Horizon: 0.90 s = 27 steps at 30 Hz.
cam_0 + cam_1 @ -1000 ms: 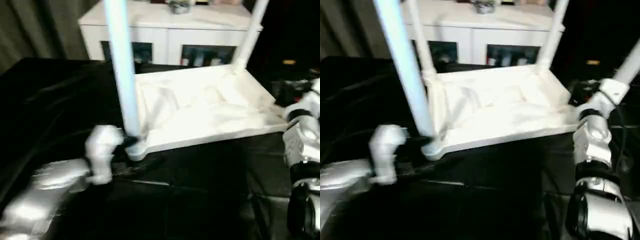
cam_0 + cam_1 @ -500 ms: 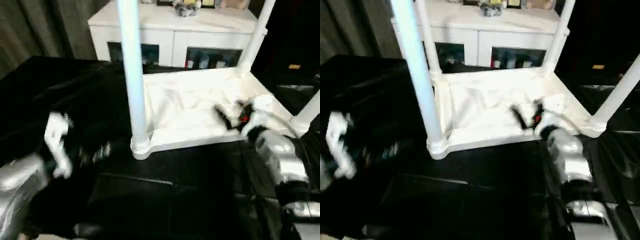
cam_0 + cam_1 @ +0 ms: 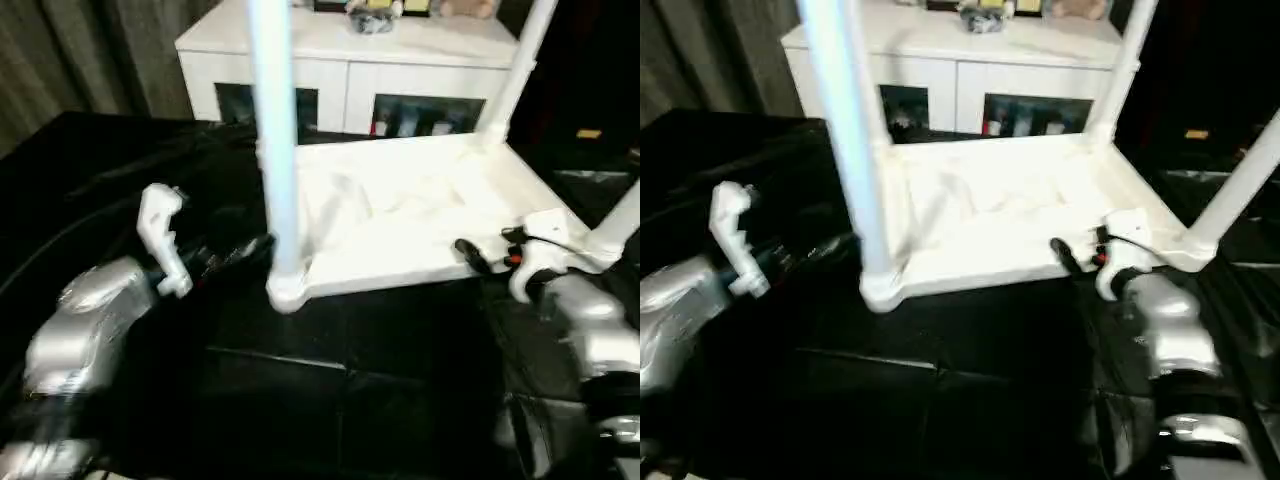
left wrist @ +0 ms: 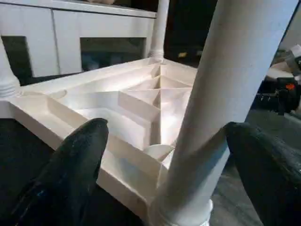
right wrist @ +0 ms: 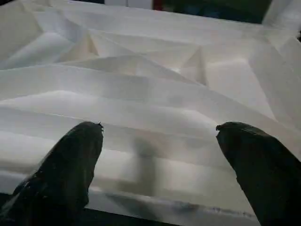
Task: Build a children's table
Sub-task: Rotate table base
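Observation:
The children's table lies upside down on a black cloth, its white ribbed tabletop [image 3: 420,215] facing up. White legs stand upright in its corner sockets: the near-left leg [image 3: 275,150], the far-right leg [image 3: 515,70] and the near-right leg [image 3: 620,225]. My left gripper [image 3: 235,250] is open just left of the near-left leg. In the left wrist view that leg [image 4: 225,108] stands between my fingers [image 4: 80,160] without touching them. My right gripper [image 3: 490,248] is open at the tabletop's near rim [image 5: 150,108], with nothing held.
A white cabinet with glass doors [image 3: 350,60] stands right behind the table, with small items on top. The black cloth [image 3: 350,400] covers the work surface in front. A grey curtain [image 3: 80,50] hangs at the back left.
My left arm swung out to the left, then came back beside the near-left leg. My right gripper reached over the tabletop, then drew back to its near rim. The camera also shifted.

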{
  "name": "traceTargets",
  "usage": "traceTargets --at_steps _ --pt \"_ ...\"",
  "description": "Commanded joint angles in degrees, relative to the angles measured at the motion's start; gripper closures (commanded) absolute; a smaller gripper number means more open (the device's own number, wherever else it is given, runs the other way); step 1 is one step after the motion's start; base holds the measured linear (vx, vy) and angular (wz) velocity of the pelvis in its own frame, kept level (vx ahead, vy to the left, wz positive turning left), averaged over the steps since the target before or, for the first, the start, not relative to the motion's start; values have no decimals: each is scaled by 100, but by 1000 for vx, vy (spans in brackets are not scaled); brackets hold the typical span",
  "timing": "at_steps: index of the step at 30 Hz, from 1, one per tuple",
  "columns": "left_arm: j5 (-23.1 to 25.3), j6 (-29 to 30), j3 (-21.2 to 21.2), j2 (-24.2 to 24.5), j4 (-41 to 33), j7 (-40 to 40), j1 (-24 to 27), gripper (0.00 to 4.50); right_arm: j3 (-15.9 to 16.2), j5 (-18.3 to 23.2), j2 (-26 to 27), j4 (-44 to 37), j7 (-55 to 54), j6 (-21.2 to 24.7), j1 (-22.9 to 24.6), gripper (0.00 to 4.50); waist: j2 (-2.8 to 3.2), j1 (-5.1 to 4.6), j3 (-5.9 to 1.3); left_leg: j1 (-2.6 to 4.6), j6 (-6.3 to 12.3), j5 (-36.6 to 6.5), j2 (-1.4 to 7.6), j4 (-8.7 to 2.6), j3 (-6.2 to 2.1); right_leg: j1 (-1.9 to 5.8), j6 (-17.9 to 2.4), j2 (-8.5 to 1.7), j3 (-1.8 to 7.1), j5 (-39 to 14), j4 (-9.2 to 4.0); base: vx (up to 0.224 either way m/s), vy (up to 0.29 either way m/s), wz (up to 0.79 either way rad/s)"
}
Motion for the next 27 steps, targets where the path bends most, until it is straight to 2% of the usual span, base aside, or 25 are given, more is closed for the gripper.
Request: traceTargets --at_steps 1,2,3,4,6,7,8,9,10,11,12,15,17,18,20,21,22,23,24,25,26,27 --pt "-106 35 -167 -40 3 -252 -172 1 -4 -87 -141 -68 -27 50 59 14 -6 -2 -379 239 -179 -1561 315 -509 -217 131 -1394 -242 119 -730 -418 0 0 0" --pt "-166 89 -221 -50 -40 -362 -188 1 -92 -74 -161 -9 -181 15 25 14 17 0 -378 233 -190 -1542 310 -510 -221 137 -1411 -250 120 -725 -414 0 0 0" --pt "-266 183 -281 -74 -120 -487 -201 1 -236 -16 -171 33 -364 -39 -17 14 4 -5 -382 231 -183 -1532 303 -507 -215 139 -1428 -247 118 -720 -420 0 0 0" --pt "-522 455 -371 -130 -289 -715 -205 1 -537 79 -167 59 -748 -263 -97 14 -15 -8 -378 229 -185 -1507 306 -508 -209 139 -1464 -254 122 -701 -415 0 0 0" --pt "-615 554 -414 -146 -316 -832 -212 1 -706 185 -136 25 -855 -321 -129 14 -21 -3 -383 241 -189 -1499 304 -492 -196 137 -1511 -260 124 -701 -417 0 0 0" --pt "-681 658 -492 -143 -296 -1030 -223 1 -943 415 -86 -80 -845 -233 -150 14 7 -14 -382 234 -141 -1487 289 -492 -195 146 -1503 -247 126 -679 -414 0 0 0" --pt "-754 803 -550 -118 -282 -1197 -226 1 -1011 493 -103 -157 -761 -149 -129 14 8 -15 -383 243 -98 -1482 294 -491 -196 146 -1493 -238 121 -674 -416 0 0 0" --pt "-785 874 -580 -102 -270 -1280 -230 1 -1020 512 -128 -191 -696 -102 -109 14 8 -16 -378 239 -82 -1478 293 -493 -195 145 -1493 -232 119 -678 -420 0 0 0" --pt "-751 938 -662 -54 -200 -1427 -241 1 -952 460 -270 -255 -453 -36 -13 14 54 -24 -377 240 -92 -1498 299 -501 -200 146 -1508 -226 107 -683 -415 0 0 0" --pt "-739 934 -670 -48 -187 -1438 -244 1 -945 456 -288 -259 -428 -29 -1 14 35 -36 -374 237 -78 -1518 296 -501 -196 152 -1511 -211 103 -678 -425 0 0 0" --pt "-673 913 -717 -18 -116 -1496 -260 1 -904 436 -389 -285 -291 9 61 14 62 -25 -376 245 -81 -1525 302 -498 -201 160 -1511 -214 102 -667 -423 0 0 0" --pt "-16 135 -785 -67 447 -1129 -439 1 -700 236 -870 -419 86 266 436 14 48 0 -353 250 -21 -1616 308 -490 -194 181 -1487 -223 113 -840 -482 0 0 0" --pt "43 47 -775 -92 515 -1041 -488 1 -660 179 -966 -438 129 476 547 14 50 15 -358 210 -5 -1495 311 -495 -211 216 -1441 -257 115 -900 -476 0 0 0" --pt "52 33 -772 -98 528 -1026 -500 1 -653 169 -988 -443 139 531 573 14 58 29 -368 218 0 -1455 316 -488 -209 205 -1445 -267 114 -895 -472 0 0 0" --pt "-8 -59 -674 -268 558 -863 -673 1 -655 -23 -1156 -333 -146 1094 814 14 71 32 -368 218 10 -1445 330 -493 -208 196 -1519 -259 101 -873 -470 0 0 0" --pt "1 -133 -674 -328 570 -823 -728 1 -739 -56 -1126 -247 -372 1132 797 14 97 21 -362 212 -6 -1440 329 -493 -211 193 -1542 -257 101 -860 -465 0 0 0" --pt "14 -183 -681 -362 581 -800 -760 1 -802 -69 -1096 -193 -517 1133 773 14 77 18 -369 229 -33 -1480 318 -487 -203 179 -1587 -258 96 -879 -479 0 0 0" --pt "19 -195 -683 -367 588 -798 -767 1 -807 -68 -1093 -190 -530 1134 771 14 66 12 -369 222 -28 -1503 315 -485 -204 188 -1592 -268 95 -917 -482 0 0 0" --pt "50 -270 -709 -446 641 -765 -842 1 -840 -87 -1050 -130 -715 1111 730 14 88 20 -369 218 -24 -1505 315 -483 -210 189 -1576 -276 96 -928 -480 0 0 0" --pt "43 -297 -721 -519 668 -761 -895 1 -823 -115 -1004 -92 -826 1083 694 14 62 -7 -366 202 -3 -1496 310 -482 -209 200 -1547 -275 97 -957 -484 0 0 0" --pt "16 -288 -727 -592 673 -753 -936 1 -799 -136 -944 -67 -908 1050 665 14 95 -26 -365 201 16 -1467 304 -476 -205 189 -1540 -273 96 -977 -494 0 0 0" --pt "2 -276 -740 -624 672 -766 -951 1 -790 -153 -897 -52 -961 1038 646 14 88 -31 -368 200 29 -1448 303 -472 -204 193 -1543 -274 96 -971 -494 0 0 0"
